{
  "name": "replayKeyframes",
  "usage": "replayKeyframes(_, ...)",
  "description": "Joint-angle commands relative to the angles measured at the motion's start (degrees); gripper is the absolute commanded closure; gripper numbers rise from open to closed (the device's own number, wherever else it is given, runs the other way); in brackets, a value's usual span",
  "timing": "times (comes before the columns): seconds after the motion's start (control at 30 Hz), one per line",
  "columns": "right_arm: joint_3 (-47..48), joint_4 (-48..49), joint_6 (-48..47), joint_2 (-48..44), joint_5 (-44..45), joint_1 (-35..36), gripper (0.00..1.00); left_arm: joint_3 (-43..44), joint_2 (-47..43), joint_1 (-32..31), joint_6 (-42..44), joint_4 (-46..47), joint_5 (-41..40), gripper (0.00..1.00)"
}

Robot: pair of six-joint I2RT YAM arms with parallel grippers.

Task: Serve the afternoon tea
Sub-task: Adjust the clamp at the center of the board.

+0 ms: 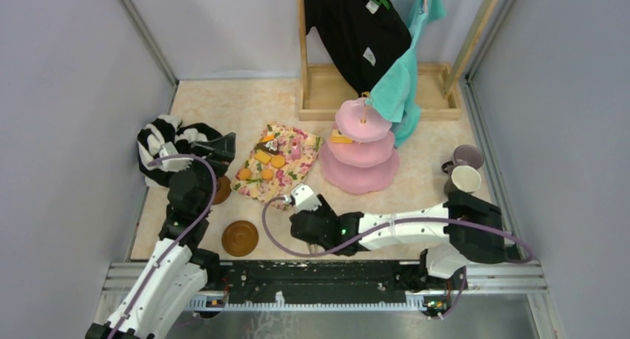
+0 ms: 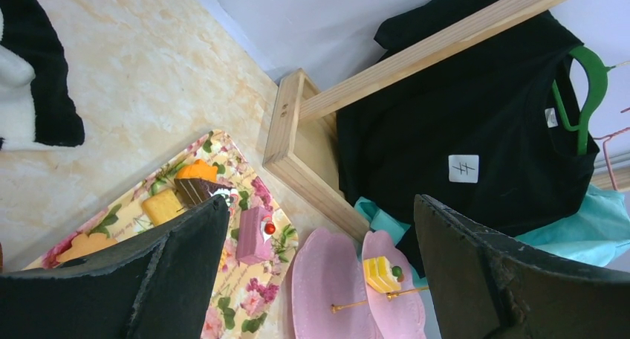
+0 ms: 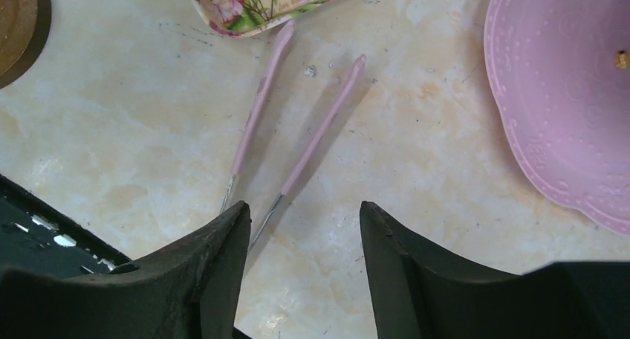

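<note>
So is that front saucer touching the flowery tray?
Apart. The top view shows bare table between the front saucer and the tray; the right wrist view shows the same gap.

white label (image 2: pixel 463 168) on black shirt (image 2: pixel 446 94), mark like a hash sign

You've got a striped garment (image 1: pixel 167 142) bunched at 9 o'clock, floral tray (image 1: pixel 293 174) around the middle, and at 12 a wooden rack (image 1: pixel 327 86) hanging a black shirt (image 1: pixel 349 27) and teal top (image 1: pixel 397 94).
</note>
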Motion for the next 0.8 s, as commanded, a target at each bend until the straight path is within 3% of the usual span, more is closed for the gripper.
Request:
replayKeyframes(0.0,0.16,6.95,-3.63,0.67,18.26,5.31,0.43,1.52,-1.21,-0.13,3.85,1.00,1.03,0.01)
replayKeyframes(0.1,-1.87,14.82,-3.40,-0.06,23.47,6.12,0.47,1.57,-1.57,-0.16,5.50,1.00,1.37,0.01)
replayKeyframes(0.27,-8.91,27.18,0.25,-5.54,22.16,6.05,0.50,1.03,-2.69,-0.18,7.16,0.68,1.92,0.01)
replayKeyframes(0.43,-9.53,25.28,-0.41,-7.61,16.57,6.08,0.45,1.03,-3.69,-0.17,7.83,0.12,2.32,0.01)
replayKeyframes(0.57,-15.65,33.41,-2.41,-10.68,10.91,6.63,0.42,0.98,-4.53,-0.17,8.06,-0.85,1.82,0.01)
replayKeyframes(0.77,-15.43,27.52,1.88,-6.39,13.70,9.13,0.38,0.79,-5.77,-0.14,8.24,-1.42,1.23,0.01)
